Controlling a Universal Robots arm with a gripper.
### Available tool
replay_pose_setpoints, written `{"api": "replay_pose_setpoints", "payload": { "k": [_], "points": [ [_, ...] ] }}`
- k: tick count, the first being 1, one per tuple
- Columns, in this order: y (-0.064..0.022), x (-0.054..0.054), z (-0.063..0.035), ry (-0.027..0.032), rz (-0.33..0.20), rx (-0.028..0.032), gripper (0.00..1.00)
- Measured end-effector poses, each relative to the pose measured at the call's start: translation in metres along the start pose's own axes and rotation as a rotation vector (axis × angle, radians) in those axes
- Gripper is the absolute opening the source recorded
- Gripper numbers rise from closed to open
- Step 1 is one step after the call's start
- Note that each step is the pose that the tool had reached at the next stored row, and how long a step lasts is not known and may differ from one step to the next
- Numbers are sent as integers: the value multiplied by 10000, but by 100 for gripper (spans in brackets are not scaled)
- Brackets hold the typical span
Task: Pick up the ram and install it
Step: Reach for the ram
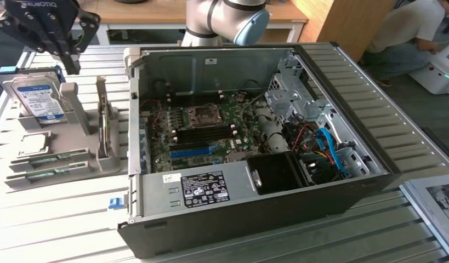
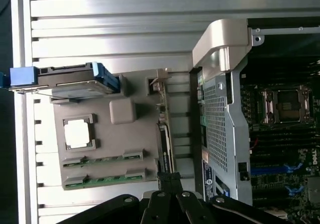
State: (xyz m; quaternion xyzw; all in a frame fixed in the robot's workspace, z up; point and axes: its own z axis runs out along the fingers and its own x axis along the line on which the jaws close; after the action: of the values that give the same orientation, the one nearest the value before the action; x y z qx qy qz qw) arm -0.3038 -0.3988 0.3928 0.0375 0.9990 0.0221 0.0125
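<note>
The pincer (image 1: 69,64) hangs high over the far end of the grey holder (image 1: 84,118), its fingers together with nothing between them; the ram (image 1: 51,159) lies flat at the near end of that holder, well apart from the pincer, its long side running across the exterior view; another green stick (image 1: 47,175) lies just beside it; a hard drive (image 1: 38,98), a square chip (image 1: 34,143) and an upright card (image 1: 103,127) stand between; the open computer (image 1: 232,126) sits to the exterior view's right.

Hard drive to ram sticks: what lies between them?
A square silver processor chip lies between the hard drive and the ram sticks, seen in the exterior view.
</note>
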Motion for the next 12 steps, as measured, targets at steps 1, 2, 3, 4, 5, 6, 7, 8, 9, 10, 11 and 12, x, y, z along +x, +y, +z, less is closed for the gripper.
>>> {"api": "replay_pose_setpoints", "payload": {
  "k": [1, 2, 3, 4, 5, 6, 7, 8, 9, 10, 11, 12],
  "points": [
    [-3, 34, -1, 0, -1, 0, 10],
    [-5, 64, -1, -1, -2, 0, 10],
    [-7, 95, -2, 0, -2, 0, 10],
    [-10, 127, -3, 1, -2, 1, 10],
    [-12, 158, -4, 0, -2, 1, 10],
    [-14, 188, -4, 0, -2, 0, 10],
    [-17, 219, -5, 0, -1, 0, 10],
    [-19, 250, -6, 0, -1, 0, 10],
    [-21, 284, -6, 0, 0, 0, 10],
    [-23, 315, -7, 0, -1, 0, 10],
    [-26, 346, -8, 0, -1, 0, 10],
    [-28, 376, -9, 0, -2, 0, 10]
  ]
}}
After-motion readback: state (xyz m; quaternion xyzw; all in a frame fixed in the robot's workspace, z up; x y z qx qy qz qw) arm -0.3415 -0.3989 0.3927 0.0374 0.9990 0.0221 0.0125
